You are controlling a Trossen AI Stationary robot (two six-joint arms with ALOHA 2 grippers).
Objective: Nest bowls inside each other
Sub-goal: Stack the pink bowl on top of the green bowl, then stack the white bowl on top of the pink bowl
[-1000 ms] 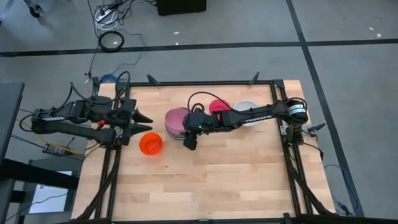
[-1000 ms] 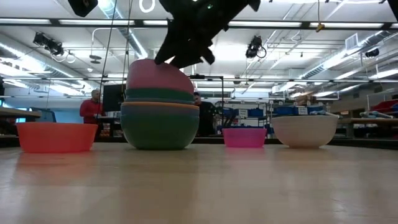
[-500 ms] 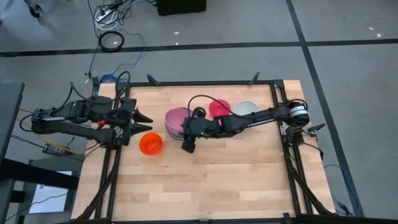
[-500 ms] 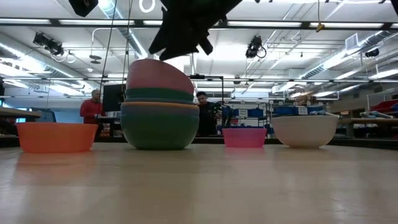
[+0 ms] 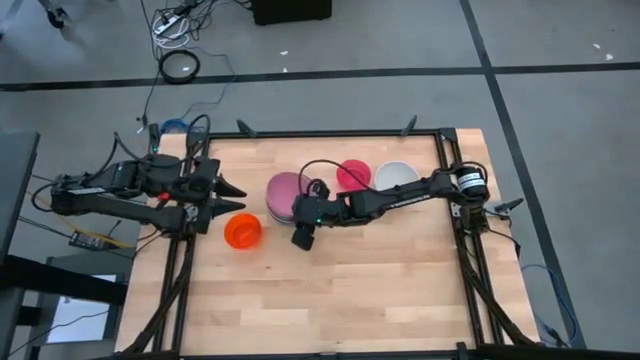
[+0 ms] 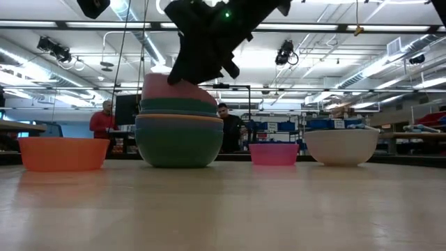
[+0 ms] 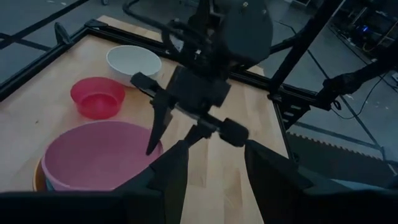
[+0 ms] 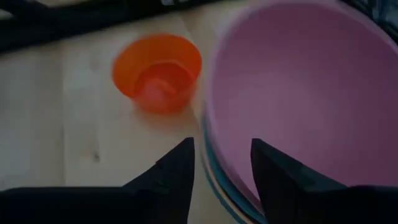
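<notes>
A stack of bowls (image 5: pixel 283 197) stands mid-table, with a pink bowl (image 8: pixel 298 93) on top and teal and orange rims under it. My right gripper (image 8: pixel 217 167) is open at the stack's near-right side, pointing toward the table's left edge and slanting down. One finger (image 8: pixel 177 165) is outside the pink rim and one finger (image 8: pixel 273 168) is over its hollow. A red-orange bowl (image 5: pixel 241 230), a magenta bowl (image 5: pixel 352 175) and a white bowl (image 5: pixel 397 177) stand singly on the table. My left gripper (image 5: pixel 232 197) waits open at the left edge. My right gripper straddles the pink bowl's near-right rim (image 8: pixel 214 146), one finger inside the hollow and one outside. It comes slanting down from the table's right. Whether either finger touches the rim, I cannot tell. The pink bowl sits tilted in the stack.
Black frame rails (image 5: pixel 460 240) run along the table's left, right and far edges. Bare wood (image 5: pixel 330 300) lies across the near half. In the low view, people stand in the room behind the table.
My right gripper has moved toward the table's left edge and down, closer to the pink bowl's rim. The pink bowl has shifted and sits lower in the stack; the other bowls have stayed where they were.
</notes>
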